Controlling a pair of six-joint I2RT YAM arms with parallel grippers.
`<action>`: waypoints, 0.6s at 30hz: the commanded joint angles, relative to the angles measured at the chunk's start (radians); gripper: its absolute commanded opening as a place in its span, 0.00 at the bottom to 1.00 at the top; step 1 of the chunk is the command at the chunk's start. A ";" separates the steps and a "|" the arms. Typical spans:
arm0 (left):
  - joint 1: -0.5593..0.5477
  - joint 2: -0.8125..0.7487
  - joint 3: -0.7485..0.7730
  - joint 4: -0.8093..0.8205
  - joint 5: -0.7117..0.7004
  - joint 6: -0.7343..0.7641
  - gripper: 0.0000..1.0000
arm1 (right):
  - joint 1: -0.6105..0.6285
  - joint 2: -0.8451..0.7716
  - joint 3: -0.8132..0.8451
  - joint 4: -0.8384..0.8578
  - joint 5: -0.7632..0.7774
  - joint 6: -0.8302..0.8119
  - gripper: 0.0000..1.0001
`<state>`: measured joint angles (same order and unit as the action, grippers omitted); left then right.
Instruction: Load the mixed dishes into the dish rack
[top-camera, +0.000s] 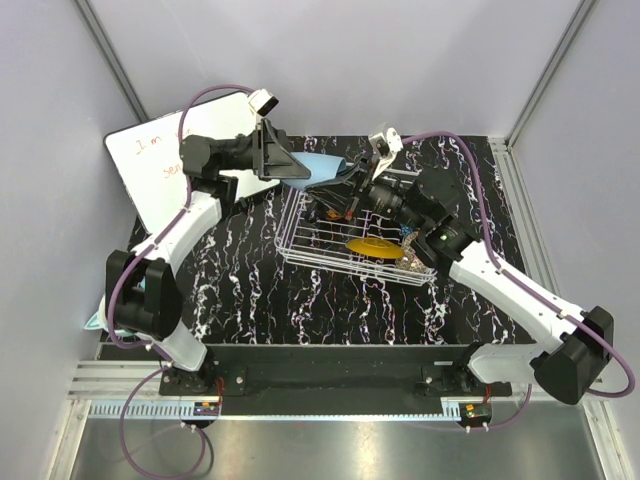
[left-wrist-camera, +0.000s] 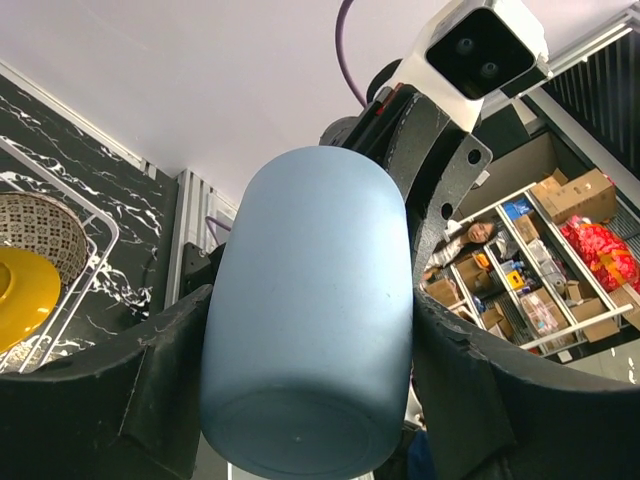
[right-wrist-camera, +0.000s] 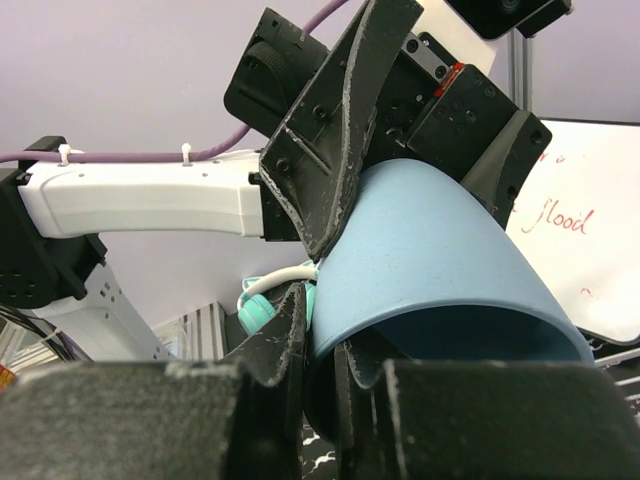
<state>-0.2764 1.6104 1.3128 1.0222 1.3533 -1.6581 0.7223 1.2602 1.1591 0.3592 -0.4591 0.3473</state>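
My left gripper (top-camera: 292, 166) is shut on the pale blue cup (top-camera: 326, 168), holding it on its side in the air over the far left corner of the dish rack (top-camera: 300, 250). In the left wrist view the cup (left-wrist-camera: 310, 300) fills the space between both fingers, base toward the camera. My right gripper (top-camera: 350, 188) meets it from the right. In the right wrist view its fingers (right-wrist-camera: 285, 335) straddle the cup's rim (right-wrist-camera: 440, 260), one outside and one inside, shut on it. A yellow plate (top-camera: 375, 248) and a patterned bowl (left-wrist-camera: 45, 230) stand in the rack.
A white writing board (top-camera: 160, 160) leans at the back left. Teal headphones (right-wrist-camera: 255, 310) lie by the left arm's base. The rack's wire edge (left-wrist-camera: 100, 250) lies below the cup. Grey walls close the cell on three sides.
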 joint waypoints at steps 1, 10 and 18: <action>-0.038 -0.046 0.023 0.084 0.000 -0.038 0.39 | -0.009 0.056 -0.029 0.040 0.016 0.018 0.00; 0.009 -0.064 0.008 0.007 0.053 0.060 0.00 | -0.012 -0.120 -0.101 -0.305 0.275 -0.120 0.71; 0.146 0.026 0.025 0.222 0.167 -0.088 0.00 | -0.015 -0.383 -0.257 -0.563 0.419 -0.077 0.89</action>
<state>-0.1802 1.6077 1.3006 1.0183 1.4357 -1.6188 0.7132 0.9569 0.9401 -0.0086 -0.1654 0.2588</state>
